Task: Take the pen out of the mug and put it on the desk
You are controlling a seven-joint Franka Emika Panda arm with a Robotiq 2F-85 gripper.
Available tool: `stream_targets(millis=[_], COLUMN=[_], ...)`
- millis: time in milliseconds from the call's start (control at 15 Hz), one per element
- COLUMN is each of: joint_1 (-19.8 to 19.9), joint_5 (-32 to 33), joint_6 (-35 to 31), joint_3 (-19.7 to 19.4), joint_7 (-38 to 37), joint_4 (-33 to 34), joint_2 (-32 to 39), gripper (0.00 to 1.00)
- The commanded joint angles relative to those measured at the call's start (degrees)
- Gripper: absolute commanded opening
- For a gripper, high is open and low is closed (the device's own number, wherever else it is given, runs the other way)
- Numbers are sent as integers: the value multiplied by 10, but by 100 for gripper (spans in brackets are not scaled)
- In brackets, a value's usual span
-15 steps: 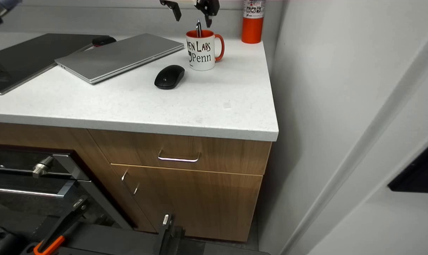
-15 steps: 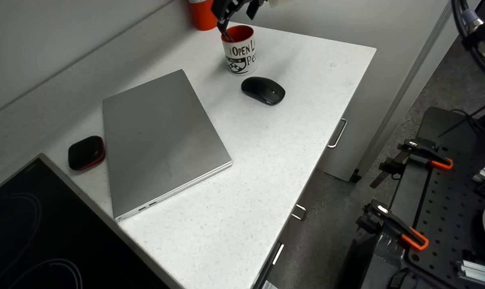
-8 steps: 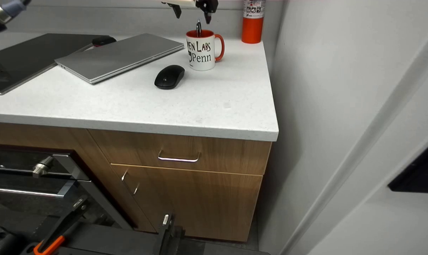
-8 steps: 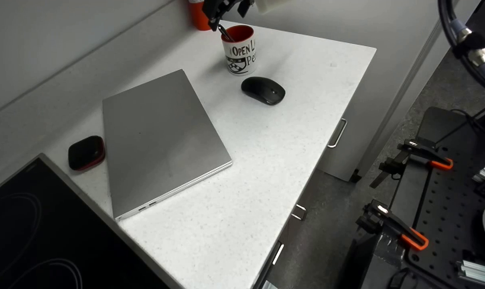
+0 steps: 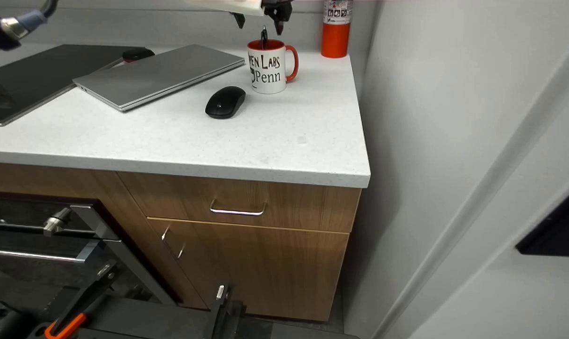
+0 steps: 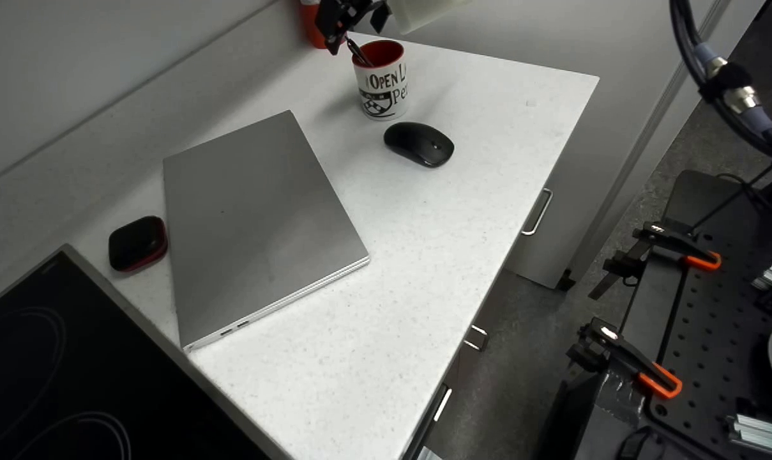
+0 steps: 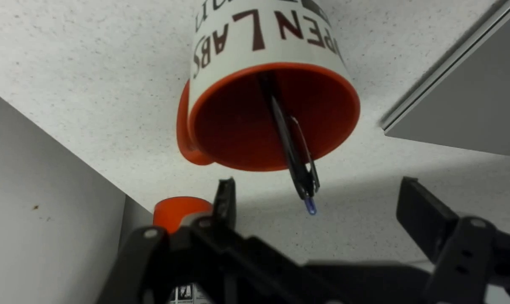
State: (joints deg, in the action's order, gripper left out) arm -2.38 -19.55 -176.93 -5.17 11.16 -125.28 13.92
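Observation:
The white mug (image 5: 268,68) with red handle and red inside stands upright on the white desk (image 5: 289,150); both also show in an exterior view, the mug (image 6: 380,89) on the desk (image 6: 334,358). The dark pen (image 7: 290,143) leans in the mug, its clip end and blue tip above the rim; its lower end is hidden inside. The pen also shows in both exterior views (image 5: 264,38) (image 6: 360,53). My gripper (image 7: 317,181) is open, and in the wrist view the pen's top appears between the spread fingers, touching neither. In both exterior views the gripper (image 5: 260,26) (image 6: 355,39) hovers just above the mug.
A black mouse (image 5: 225,102) lies in front of the mug. A grey laptop (image 6: 258,223) and a dark red-edged case (image 6: 138,244) lie beside the cooktop (image 6: 47,370). A red canister (image 5: 335,40) stands behind the mug near the side wall (image 5: 430,117).
My gripper has shifted slightly, leftward toward the back wall in an exterior view, and the arm's cable has swung with it. The pen and mug have not moved. The fingers stay spread.

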Motion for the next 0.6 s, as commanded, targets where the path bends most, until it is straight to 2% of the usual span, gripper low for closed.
stream_targets(millis=[0, 267, 333, 400, 533], joint_1=[17, 23, 27, 30, 39], joint_5=[-16, -15, -17, -17, -18], joint_6=[-25, -26, -28, -29, -29], joint_3=[20, 26, 29, 33, 40], joint_7=[12, 10, 11, 12, 12], joint_4=[32, 48, 51, 53, 58], joint_2=[34, 51, 54, 56, 60], gripper=[100, 99, 74, 74, 60])
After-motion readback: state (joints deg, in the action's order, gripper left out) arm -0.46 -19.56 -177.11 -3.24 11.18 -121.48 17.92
